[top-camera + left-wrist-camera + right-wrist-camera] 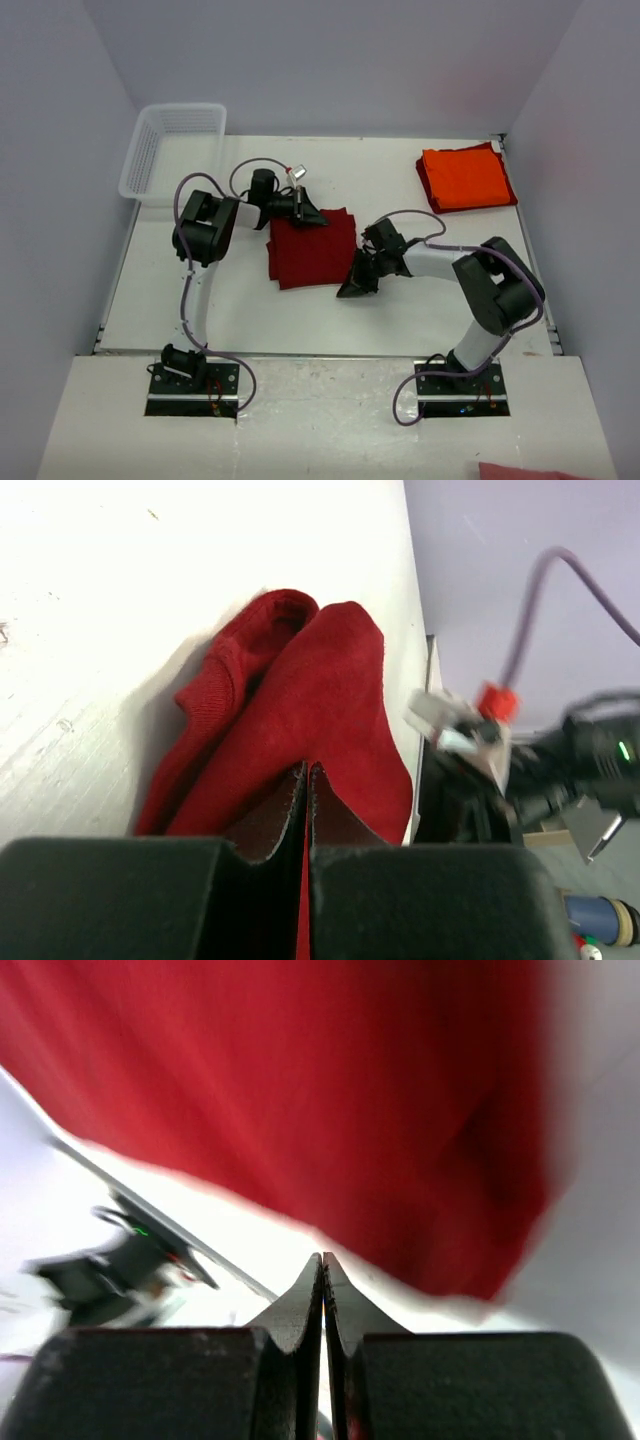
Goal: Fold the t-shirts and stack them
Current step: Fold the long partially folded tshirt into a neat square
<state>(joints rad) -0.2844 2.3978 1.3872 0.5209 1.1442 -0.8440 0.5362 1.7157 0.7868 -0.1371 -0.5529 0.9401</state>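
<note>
The dark crimson t-shirt (315,250) lies folded into a rough square in the middle of the table. My left gripper (312,215) is at its far edge and is shut on the cloth; in the left wrist view red cloth (320,690) bulges past the closed fingertips (306,770) and shows between them. My right gripper (352,288) is at the shirt's near right corner. Its jaws (322,1260) are shut, with the red cloth (330,1100) just beyond the tips and bare table between. The bright orange t-shirt (465,178) lies folded at the far right, a dark red edge showing under it.
A white mesh basket (170,150) stands at the far left corner. Grey walls close in the table on three sides. A scrap of red cloth (530,472) shows at the bottom right, off the table.
</note>
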